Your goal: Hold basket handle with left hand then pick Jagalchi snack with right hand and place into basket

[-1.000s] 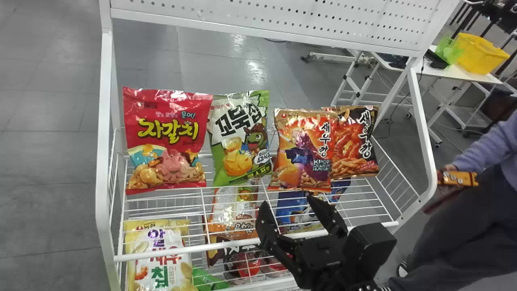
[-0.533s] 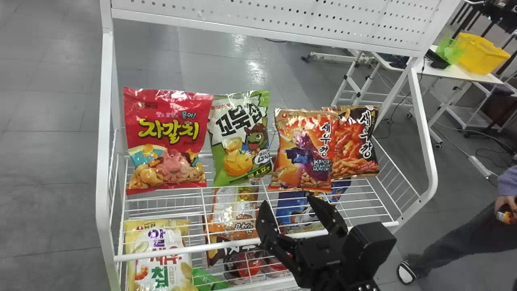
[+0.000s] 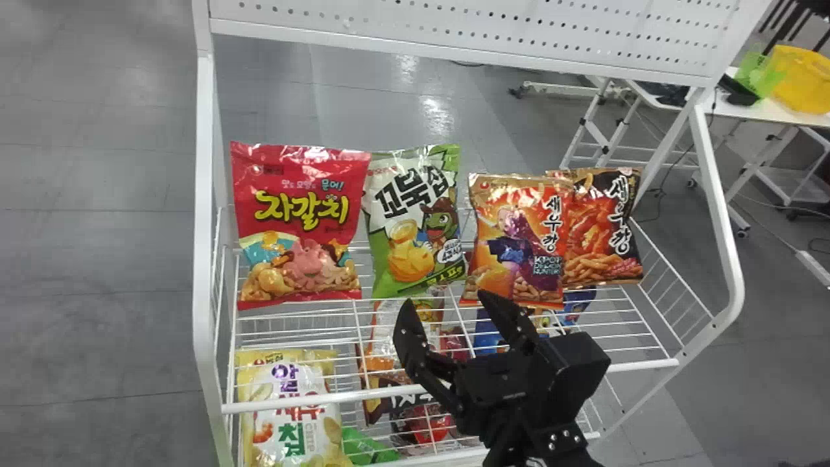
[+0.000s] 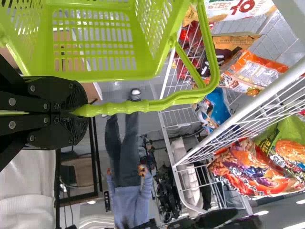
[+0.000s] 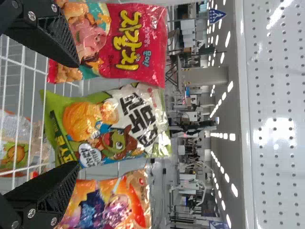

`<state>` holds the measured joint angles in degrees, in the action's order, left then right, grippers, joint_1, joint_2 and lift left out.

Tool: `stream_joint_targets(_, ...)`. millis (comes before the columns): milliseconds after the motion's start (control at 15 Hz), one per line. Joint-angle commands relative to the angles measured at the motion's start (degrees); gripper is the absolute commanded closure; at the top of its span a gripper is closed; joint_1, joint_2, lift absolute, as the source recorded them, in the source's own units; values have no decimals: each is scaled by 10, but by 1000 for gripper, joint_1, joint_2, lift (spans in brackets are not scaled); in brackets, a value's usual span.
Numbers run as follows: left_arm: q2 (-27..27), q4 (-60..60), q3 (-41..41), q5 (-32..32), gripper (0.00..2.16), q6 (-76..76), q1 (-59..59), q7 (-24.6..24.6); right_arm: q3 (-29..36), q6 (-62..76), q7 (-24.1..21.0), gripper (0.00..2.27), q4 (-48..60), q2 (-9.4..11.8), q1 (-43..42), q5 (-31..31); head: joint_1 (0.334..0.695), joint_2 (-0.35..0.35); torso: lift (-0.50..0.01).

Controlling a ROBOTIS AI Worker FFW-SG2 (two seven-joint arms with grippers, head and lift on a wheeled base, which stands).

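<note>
The red Jagalchi snack (image 3: 300, 224) leans upright at the left end of the upper wire shelf; in the right wrist view the same Jagalchi bag (image 5: 128, 43) lies beyond one fingertip. My right gripper (image 3: 447, 308) stands open with nothing in it, in front of the shelf and to the right of that bag. In the right wrist view, the gripper (image 5: 74, 114) has its fingers spread before the green-and-white bag. In the left wrist view my left gripper (image 4: 78, 110) is shut on the handle (image 4: 143, 106) of the green basket (image 4: 107, 75), whose visible inside holds no snack.
The green-and-white bag (image 3: 415, 220) and two orange shrimp-snack bags (image 3: 515, 240) stand right of the red one. A white front rail (image 3: 454, 383) crosses the shelf, with more bags below. A perforated white panel (image 3: 480, 32) rises behind. A white post (image 3: 203, 194) bounds the left side.
The shelf and its bags have shifted right in the head view. My right gripper has moved slightly left and up, staying open. The person at the right edge has left that view.
</note>
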<state>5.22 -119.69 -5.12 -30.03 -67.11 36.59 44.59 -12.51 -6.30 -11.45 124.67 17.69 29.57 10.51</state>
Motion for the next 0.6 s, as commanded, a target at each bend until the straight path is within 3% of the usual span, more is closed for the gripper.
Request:
stream_joint_targets(0,0,4,3,1,1868,0,0,1,-37,7,-1,76,-35,-8,-47,-23,695,-244,-10)
stream_joint_targets(533,3,18,6,5,1868,2,-5,5,-97,7,-1,76,-179,-67,-188,-32,695,-95,-10)
